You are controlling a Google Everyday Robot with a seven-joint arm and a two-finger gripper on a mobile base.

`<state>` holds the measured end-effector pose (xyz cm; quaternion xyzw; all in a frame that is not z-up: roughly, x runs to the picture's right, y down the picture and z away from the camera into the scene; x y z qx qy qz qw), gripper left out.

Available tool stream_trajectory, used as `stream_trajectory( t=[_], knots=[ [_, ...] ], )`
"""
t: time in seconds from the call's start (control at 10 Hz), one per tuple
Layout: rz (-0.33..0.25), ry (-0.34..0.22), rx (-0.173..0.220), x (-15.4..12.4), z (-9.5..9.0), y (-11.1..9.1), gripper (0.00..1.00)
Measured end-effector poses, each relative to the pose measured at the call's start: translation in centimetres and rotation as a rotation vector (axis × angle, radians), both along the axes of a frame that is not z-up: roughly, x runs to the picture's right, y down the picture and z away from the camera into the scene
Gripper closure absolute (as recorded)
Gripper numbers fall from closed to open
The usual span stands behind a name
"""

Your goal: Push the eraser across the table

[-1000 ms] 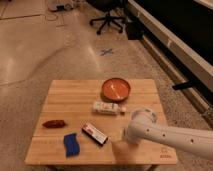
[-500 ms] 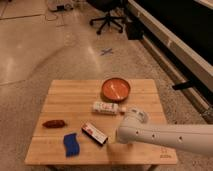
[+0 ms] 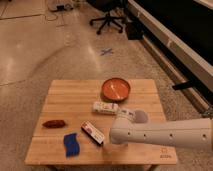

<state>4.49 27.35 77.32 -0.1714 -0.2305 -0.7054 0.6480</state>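
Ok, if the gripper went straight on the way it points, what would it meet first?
Probably the tabletop, just beside the eraser, though depth is unclear.

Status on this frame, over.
Gripper low at eraser's arm-side end, contact unclear. Eraser flat on table, near front edge. Blue pad close beyond it, may block push.

end effector (image 3: 107,143): mostly hidden under arm (image 3: 160,135) beside eraser (image 3: 92,132) | arm: cut by right edge

End effector (image 3: 107,142) beside black, red-and-white-labelled eraser (image 3: 93,132)
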Motion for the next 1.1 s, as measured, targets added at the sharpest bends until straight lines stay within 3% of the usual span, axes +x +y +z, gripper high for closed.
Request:
stream_trajectory(
  t=[1.1],
  knots=[
    [-0.110, -0.010, 0.068, -4.4, 2.4, -4.9, 0.20]
  ],
)
